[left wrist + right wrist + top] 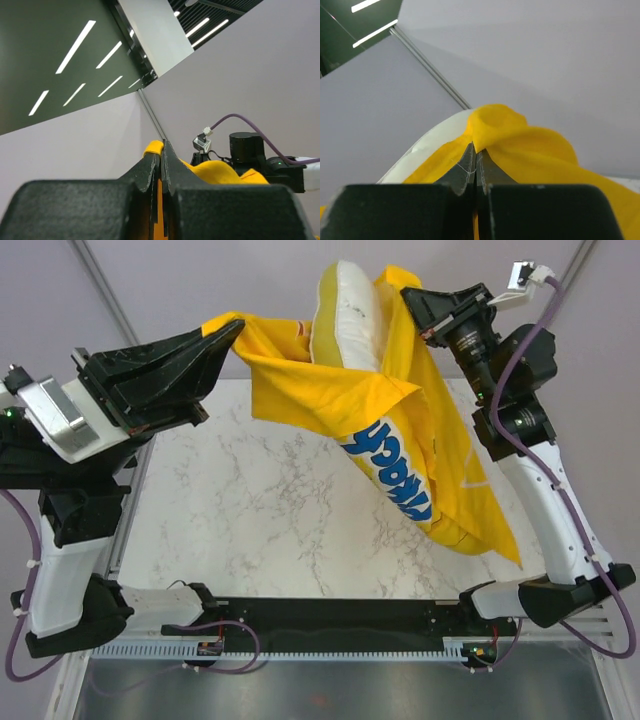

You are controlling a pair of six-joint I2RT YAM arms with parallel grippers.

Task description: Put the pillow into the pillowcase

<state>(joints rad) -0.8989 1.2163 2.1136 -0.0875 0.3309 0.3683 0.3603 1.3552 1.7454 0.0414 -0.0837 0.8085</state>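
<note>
There is one pillow point(352, 318) and one pillowcase point(405, 435), and two arms, each with one gripper. Both things hang in the air above the far part of the table point(250, 510). The left gripper point(236, 330) is closed on one corner of the yellow pillowcase; in the left wrist view its gripper point(161, 148) has the jaws pressed together with yellow cloth point(216, 171) between and behind them. The right gripper point(406, 296) is closed on the opposite upper corner, and the right wrist view shows the gripper point(475, 150) pinching a fold of the pillowcase point(535, 145), with a white band of the pillow point(432, 136) just beside it. The cloth is stretched between the two grippers. The white top of the pillow stands out above the cloth, nearer to the right gripper; its lower part is hidden by the cloth. The rest of the pillowcase, with blue lettering, hangs down towards the near right side. Whether its lowest corner touches the table, I cannot tell. The table is white with grey marble veins, and one black rail point(330, 615) lies along its near edge. The walls point(200, 280) are pale grey-lilac. In the wrist views a dark ceiling point(45, 60) with several bright light strips point(75, 45) is visible.
</note>
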